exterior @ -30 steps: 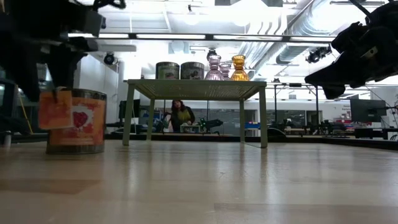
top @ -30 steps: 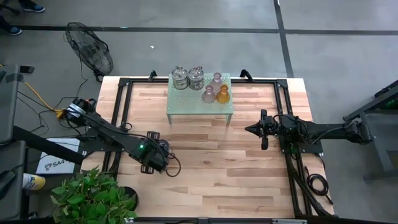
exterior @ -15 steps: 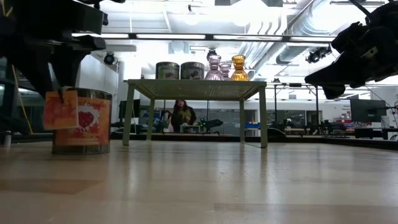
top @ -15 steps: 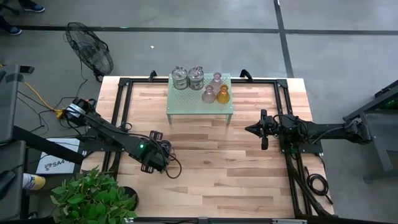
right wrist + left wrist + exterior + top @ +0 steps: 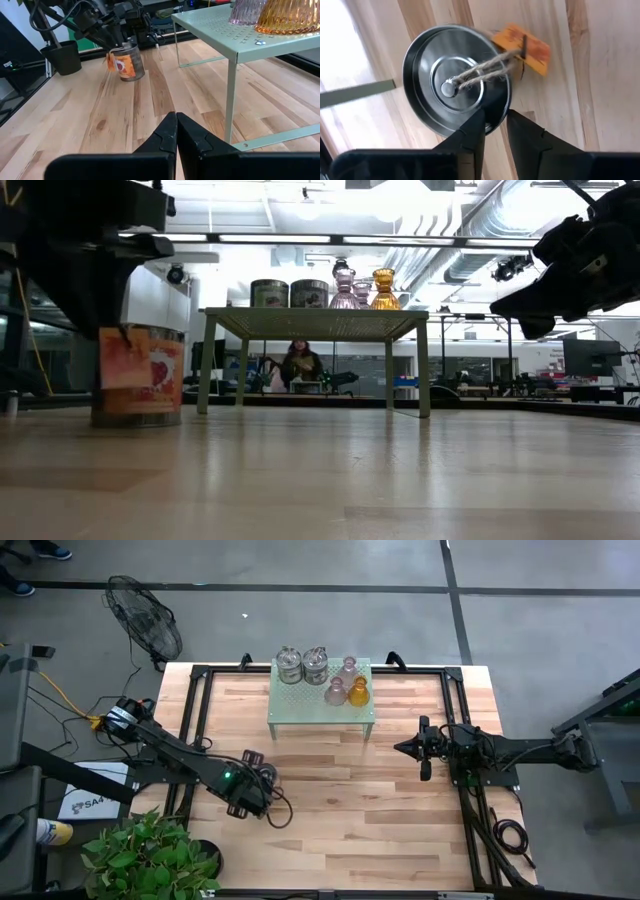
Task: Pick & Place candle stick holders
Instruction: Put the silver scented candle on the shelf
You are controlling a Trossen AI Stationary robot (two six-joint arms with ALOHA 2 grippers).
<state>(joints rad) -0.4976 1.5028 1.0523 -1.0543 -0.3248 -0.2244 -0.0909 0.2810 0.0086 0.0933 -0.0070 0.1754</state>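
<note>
My left gripper (image 5: 257,785) is closing on a clear-silvery jar-like candle holder (image 5: 140,375) with a metal lid, an orange label and an orange tag on twine (image 5: 522,47), at the table's left middle. A green perforated shelf (image 5: 322,705) at the far middle carries two more silvery jars (image 5: 289,664) (image 5: 315,663), two pink bell-shaped holders (image 5: 348,667) (image 5: 336,692) and an amber one (image 5: 358,692). My right gripper (image 5: 420,748) is shut and empty, hovering to the right of the shelf. My left gripper is closing on the jar at its lid's rim (image 5: 492,122), on the side away from the twine tag. The rim sits between the two close-set fingers (image 5: 470,135), which come from above, pointing down. The jar stands nearly upright under the gripper; whether it is clear of the table I cannot tell.
Black frame rails (image 5: 195,730) run along the table's left and right sides. A potted plant (image 5: 150,858) stands at the near left corner and a fan (image 5: 145,620) on the floor beyond the far left. A person (image 5: 297,365) shows far behind the shelf.
My left gripper has been closing on the jar, which has shifted a short way toward the table's right, toward the shelf, staying nearly upright. The tag has swung along with it.
</note>
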